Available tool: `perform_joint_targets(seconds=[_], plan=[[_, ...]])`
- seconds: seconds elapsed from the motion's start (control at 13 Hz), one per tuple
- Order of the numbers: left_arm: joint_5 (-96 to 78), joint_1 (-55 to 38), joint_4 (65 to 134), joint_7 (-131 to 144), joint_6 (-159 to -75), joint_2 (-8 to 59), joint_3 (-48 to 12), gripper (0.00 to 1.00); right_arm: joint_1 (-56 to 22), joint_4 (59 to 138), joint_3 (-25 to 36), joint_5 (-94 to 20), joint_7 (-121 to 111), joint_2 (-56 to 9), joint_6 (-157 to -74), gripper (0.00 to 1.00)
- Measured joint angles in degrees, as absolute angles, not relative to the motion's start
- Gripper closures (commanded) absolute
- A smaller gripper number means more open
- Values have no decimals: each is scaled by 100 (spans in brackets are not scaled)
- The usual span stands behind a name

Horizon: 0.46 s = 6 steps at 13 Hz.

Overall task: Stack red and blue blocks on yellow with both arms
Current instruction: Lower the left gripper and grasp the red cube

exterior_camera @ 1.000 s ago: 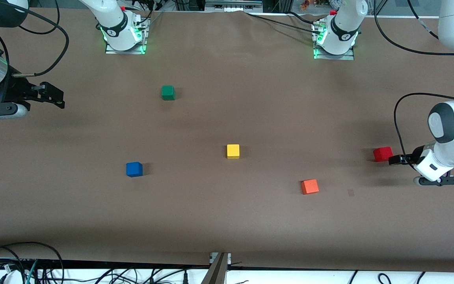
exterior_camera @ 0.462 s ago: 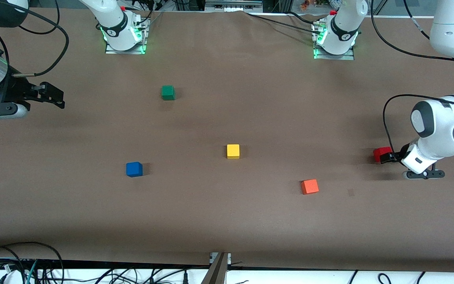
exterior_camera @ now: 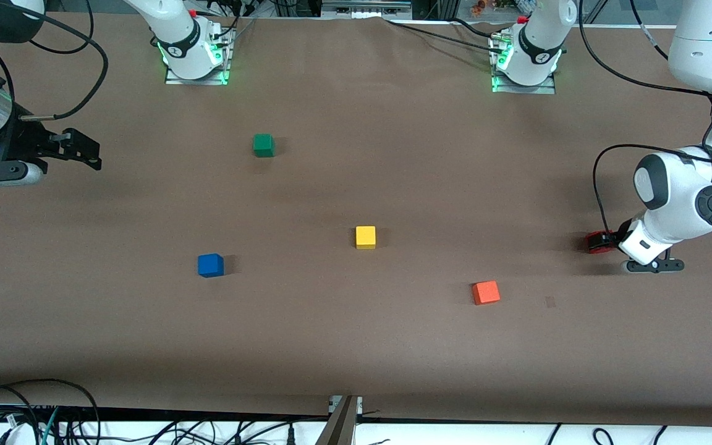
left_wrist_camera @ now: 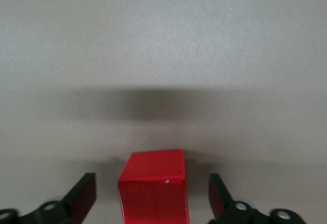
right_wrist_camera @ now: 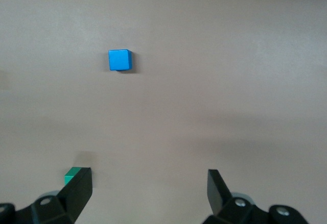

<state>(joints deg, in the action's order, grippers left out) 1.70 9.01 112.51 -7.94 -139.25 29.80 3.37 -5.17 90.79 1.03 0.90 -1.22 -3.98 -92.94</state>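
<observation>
Brown matte tabletop (exterior_camera: 356,346) w/ 5 cubes; cables (exterior_camera: 22,414) along its near edge.

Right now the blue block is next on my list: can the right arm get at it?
Probably yes: the right gripper waits open at its end of the table, and bare table lies between it and the blue block.

A: Specify the work surface.
B: A table (exterior_camera: 356,346) covered in matte brown sheeting.
A: Specify surroundings.
B: Black cables (exterior_camera: 16,414) along the white edge nearest the front camera.
</observation>
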Motion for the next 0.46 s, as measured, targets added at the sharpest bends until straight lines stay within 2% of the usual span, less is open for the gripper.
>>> perform_joint_targets(seconds=[0.08, 0.15, 0.46], plan=[[170, 901, 11292, -793, -13925, 2957, 337, 95, -517, 9079, 103, 90, -122, -398, -9294, 0], [170, 901, 11306, -794, -13925, 2938, 337, 100, -517, 9079, 103, 90, -122, -398, -9294, 0], [170, 901, 11320, -793, -13925, 2865, 328, 100, -517, 9079, 103, 90, -122, -398, -9298, 0]])
